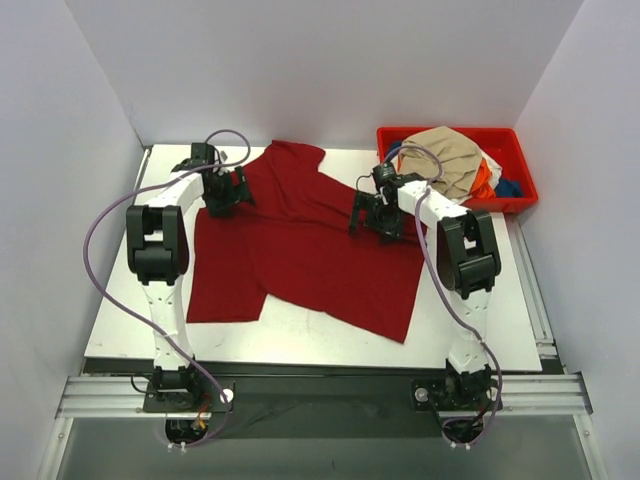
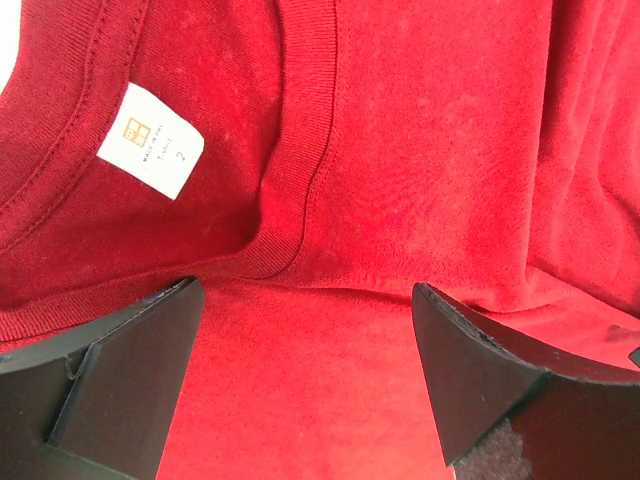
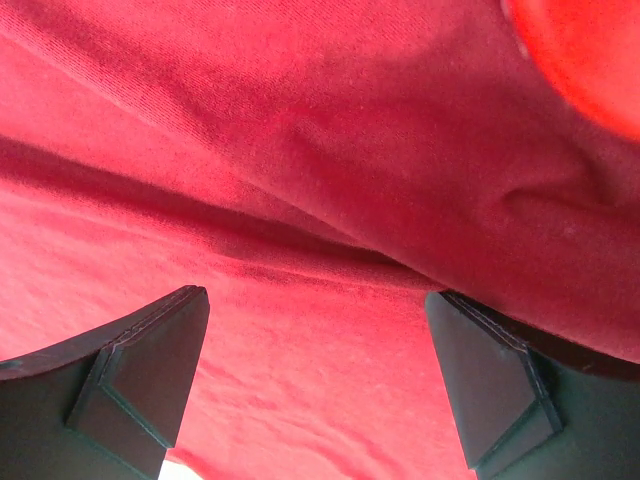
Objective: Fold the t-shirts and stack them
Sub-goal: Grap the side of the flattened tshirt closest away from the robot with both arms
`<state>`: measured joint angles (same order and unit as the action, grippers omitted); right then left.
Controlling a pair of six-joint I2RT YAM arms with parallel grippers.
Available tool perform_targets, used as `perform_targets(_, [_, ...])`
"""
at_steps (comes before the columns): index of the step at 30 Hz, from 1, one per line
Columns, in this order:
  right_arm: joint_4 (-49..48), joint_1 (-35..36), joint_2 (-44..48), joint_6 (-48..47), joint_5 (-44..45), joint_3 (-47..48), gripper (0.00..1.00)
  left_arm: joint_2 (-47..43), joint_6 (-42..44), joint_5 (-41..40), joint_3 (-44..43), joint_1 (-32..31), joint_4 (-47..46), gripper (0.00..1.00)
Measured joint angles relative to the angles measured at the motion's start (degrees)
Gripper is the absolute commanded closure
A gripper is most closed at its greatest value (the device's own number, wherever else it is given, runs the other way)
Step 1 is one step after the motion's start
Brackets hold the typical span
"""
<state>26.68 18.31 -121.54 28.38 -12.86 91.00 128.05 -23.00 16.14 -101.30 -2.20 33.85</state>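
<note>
1. The red shirt (image 1: 300, 250) lies spread on the counter (image 1: 330, 335) at mid-frame in the top view. It is rumpled, with folds running across its upper part.
2. The left fingers (image 2: 130, 370) are spread wide over the shirt's collar, at upper left of the cloth. The white label (image 2: 150, 140) shows at upper left of the left wrist view.
3. The right fingers (image 3: 140, 370) are also spread, above a fold near the shirt's right edge, pinching nothing.
4. I cannot tell whether either pair of tips touches the cloth.
5. At upper right, the bin (image 1: 515, 205) holds a tan shirt (image 1: 445, 155) on top, with orange, white and blue cloth at its right.
</note>
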Motion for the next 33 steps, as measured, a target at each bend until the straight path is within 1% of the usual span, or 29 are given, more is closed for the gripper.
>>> perform_targets(5, [1.40, -0.02, -1.01, -0.83, -0.07, 1.90, 0.05, 1.20, 1.18, -1.55, -2.43, -1.18, 0.22, 0.03])
perform_targets(9, [1.86, 0.00, -0.98, -1.86, -0.09, 2.47, 0.05, -0.48, 1.42, -8.57, -1.97, -2.95, 0.20, 0.03])
perform_targets(11, [1.99, 0.00, -0.83, -2.45, -0.07, 2.56, 0.04, -4.55, 1.33, -13.60, 0.31, -3.93, 0.07, 0.03])
perform_targets(13, [2.19, 0.02, -0.39, -2.97, -0.07, 2.58, 0.05, -11.17, 0.98, -18.27, 4.35, -4.66, -0.28, 0.03])
perform_targets(16, [2.51, 0.09, 1.55, -3.19, -0.07, 2.54, 0.04, -24.87, -0.39, -24.79, 12.92, -4.87, -0.42, 0.03])
perform_targets(19, [2.23, 0.24, 5.44, -3.17, -0.09, 1.49, 0.05, -39.95, -2.75, -30.69, 23.58, -4.31, -1.05, 0.03])
perform_targets(20, [2.16, 0.44, 7.43, -3.17, -0.17, 0.57, 0.05, -45.94, -4.15, -32.89, 28.70, -4.04, -1.16, 0.03])
perform_targets(23, [1.62, 0.66, 12.20, -3.06, -0.63, -2.54, 0.05, -55.43, -8.04, -36.02, 38.36, -2.95, 1.46, 0.03])
perform_targets(27, [0.92, 1.29, 17.42, -2.75, -1.14, -7.54, 0.05, -62.03, -14.25, -39.17, 49.62, -1.84, 6.84, 0.04])
perform_targets(30, [0.57, 1.57, 19.69, -2.43, -1.29, -10.25, 0.05, -63.12, -17.88, -40.46, 53.16, -1.49, 10.62, 0.06])
perform_targets(33, [0.11, 1.77, 20.90, -1.84, -1.36, -12.31, 0.05, -63.17, -20.72, -40.76, 55.19, -0.68, 11.74, 0.08])
